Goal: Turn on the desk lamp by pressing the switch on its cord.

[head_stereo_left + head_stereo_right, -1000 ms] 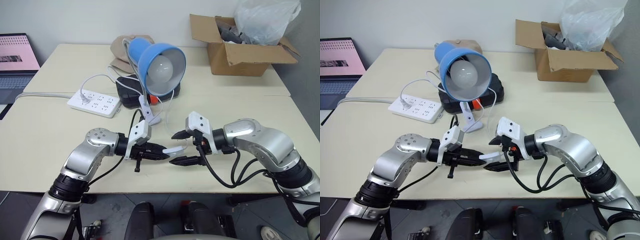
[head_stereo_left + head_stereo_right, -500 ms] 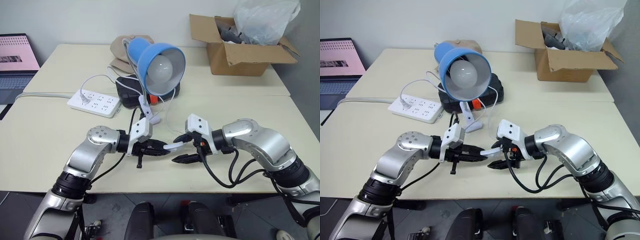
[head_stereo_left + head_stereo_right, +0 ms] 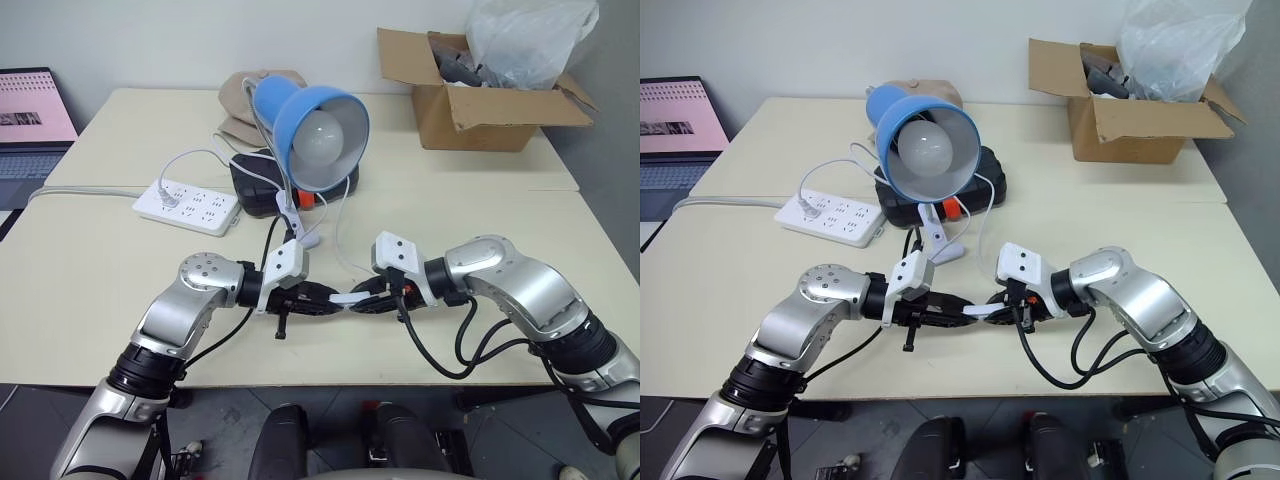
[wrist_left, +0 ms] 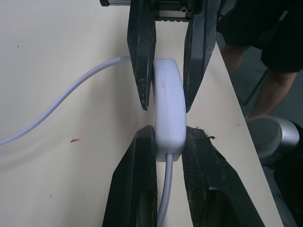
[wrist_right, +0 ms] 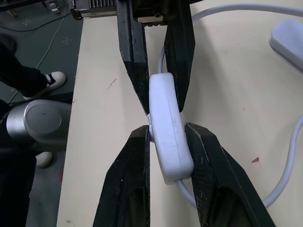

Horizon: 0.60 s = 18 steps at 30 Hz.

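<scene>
The small white switch (image 3: pixel 349 297) hangs just above the table's front edge, gripped from both ends. My left gripper (image 3: pixel 328 297) is shut on its left end, and my right gripper (image 3: pixel 363 300) is shut on its right end, fingertips nearly meeting. In the left wrist view the switch (image 4: pixel 168 104) sits between both pairs of black fingers. The thin white cord (image 3: pixel 337 235) loops back to the desk lamp (image 3: pixel 305 120), whose blue shade and round white bulb (image 3: pixel 324 141) face me. The bulb shows no glow.
A white power strip (image 3: pixel 187 205) lies left of the lamp and a black case (image 3: pixel 252 180) behind its clip base. A cardboard box (image 3: pixel 480 95) with a plastic bag stands at the back right. A laptop (image 3: pixel 35 120) is at the far left.
My right gripper has gone from wide open to shut on the switch. The left gripper has kept its hold and its place.
</scene>
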Motion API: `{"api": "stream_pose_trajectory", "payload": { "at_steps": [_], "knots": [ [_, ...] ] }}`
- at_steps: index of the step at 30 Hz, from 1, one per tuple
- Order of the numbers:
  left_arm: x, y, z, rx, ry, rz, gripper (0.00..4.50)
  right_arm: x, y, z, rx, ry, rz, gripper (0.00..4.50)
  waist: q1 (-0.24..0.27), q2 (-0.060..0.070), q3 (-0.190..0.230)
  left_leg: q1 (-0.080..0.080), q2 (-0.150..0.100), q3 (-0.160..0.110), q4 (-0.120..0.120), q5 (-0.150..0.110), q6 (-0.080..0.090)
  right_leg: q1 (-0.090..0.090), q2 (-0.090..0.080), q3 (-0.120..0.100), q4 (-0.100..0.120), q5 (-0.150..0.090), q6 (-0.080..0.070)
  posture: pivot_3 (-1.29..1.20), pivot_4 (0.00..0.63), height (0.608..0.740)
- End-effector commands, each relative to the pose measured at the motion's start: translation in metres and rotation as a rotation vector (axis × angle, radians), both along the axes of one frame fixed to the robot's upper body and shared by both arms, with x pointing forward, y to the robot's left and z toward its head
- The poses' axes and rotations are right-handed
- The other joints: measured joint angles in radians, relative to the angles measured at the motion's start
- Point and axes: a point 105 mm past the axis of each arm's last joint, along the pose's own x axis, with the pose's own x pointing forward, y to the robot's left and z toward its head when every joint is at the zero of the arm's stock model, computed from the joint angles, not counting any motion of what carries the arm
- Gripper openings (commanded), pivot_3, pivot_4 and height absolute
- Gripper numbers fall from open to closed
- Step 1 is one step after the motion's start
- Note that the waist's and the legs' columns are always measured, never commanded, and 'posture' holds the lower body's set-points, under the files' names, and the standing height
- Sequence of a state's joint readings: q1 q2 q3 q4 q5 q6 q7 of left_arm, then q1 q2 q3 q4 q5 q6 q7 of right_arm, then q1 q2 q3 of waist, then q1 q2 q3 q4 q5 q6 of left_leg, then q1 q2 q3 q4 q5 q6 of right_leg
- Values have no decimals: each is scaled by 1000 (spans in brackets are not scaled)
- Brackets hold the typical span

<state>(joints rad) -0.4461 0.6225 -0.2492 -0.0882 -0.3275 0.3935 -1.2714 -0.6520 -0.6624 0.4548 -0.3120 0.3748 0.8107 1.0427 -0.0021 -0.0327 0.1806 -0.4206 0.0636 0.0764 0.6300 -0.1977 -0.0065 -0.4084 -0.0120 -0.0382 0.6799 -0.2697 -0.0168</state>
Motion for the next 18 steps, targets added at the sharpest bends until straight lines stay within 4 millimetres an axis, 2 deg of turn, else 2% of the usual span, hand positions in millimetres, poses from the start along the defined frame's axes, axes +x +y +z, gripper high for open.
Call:
{"api": "stream_pose_trajectory", "payload": {
  "at_steps": [1,11,13,14,15,18],
  "knots": [
    [6,-2,13,-28,-66,14,414,0,4,8,25,-29,25,682,0,0,0,0,0,0,0,0,0,0,0,0,0,0,0,0,150,740],
    [5,-1,13,-18,-88,5,414,2,4,8,30,-38,29,664,0,0,0,0,0,0,0,0,0,0,0,0,0,0,0,0,150,740],
    [5,-1,12,-16,-91,3,414,2,4,9,34,-39,32,1345,0,0,0,0,0,0,0,0,0,0,0,0,0,0,0,0,150,740],
    [5,-1,12,-15,-93,3,414,2,4,10,37,-40,38,1420,0,0,0,0,0,0,0,0,0,0,0,0,0,0,0,0,150,740],
    [5,-1,12,-14,-95,3,414,2,4,10,40,-40,40,1793,0,0,0,0,0,0,0,0,0,0,0,0,0,0,0,0,150,740],
    [7,-2,12,-13,-103,8,411,1,5,14,52,-43,45,2331,0,0,0,0,0,0,0,0,0,0,0,0,0,0,0,0,150,740]
  ]
}}
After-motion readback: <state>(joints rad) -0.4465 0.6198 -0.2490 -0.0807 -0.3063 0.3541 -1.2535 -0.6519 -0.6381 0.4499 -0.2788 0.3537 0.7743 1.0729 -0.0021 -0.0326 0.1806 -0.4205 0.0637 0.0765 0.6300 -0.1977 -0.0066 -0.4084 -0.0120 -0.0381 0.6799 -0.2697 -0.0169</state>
